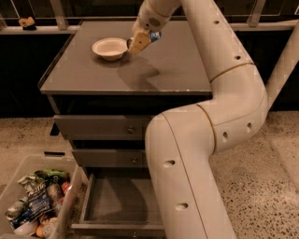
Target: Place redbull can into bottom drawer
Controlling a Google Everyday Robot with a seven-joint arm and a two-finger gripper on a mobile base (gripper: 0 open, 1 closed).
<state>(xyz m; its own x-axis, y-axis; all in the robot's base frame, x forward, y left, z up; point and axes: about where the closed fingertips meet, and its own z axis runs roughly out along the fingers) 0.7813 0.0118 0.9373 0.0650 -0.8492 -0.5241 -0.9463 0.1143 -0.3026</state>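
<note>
Speckled floor point(261, 186) fills the nearest ground, and on it, at the lower left, stands a clear plastic bin point(71, 186) full of bright snack wrappers point(37, 200). Just beside the bin, the bottom drawer point(121, 205) of the grey cabinet is pulled out, and its grey rectangular inside holds nothing. The thick white arm point(187, 154) rises in front of the drawer's right part and hides it. Above are 2 more drawers, the middle drawer point(105, 158) and the top drawer point(98, 127), both pushed in, each with 1 small round knob.

On the tabletop point(177, 70), a white bowl point(110, 48) sits left of the middle. The gripper point(139, 43) hangs just right of the bowl, toward the far edge, and throws a shadow on the grey surface in front of it. Its tan fingers are clamped on the redbull can point(156, 35), of which only a blue and silver end shows beside the wrist. Behind the far edge runs a pale rail point(60, 11).
</note>
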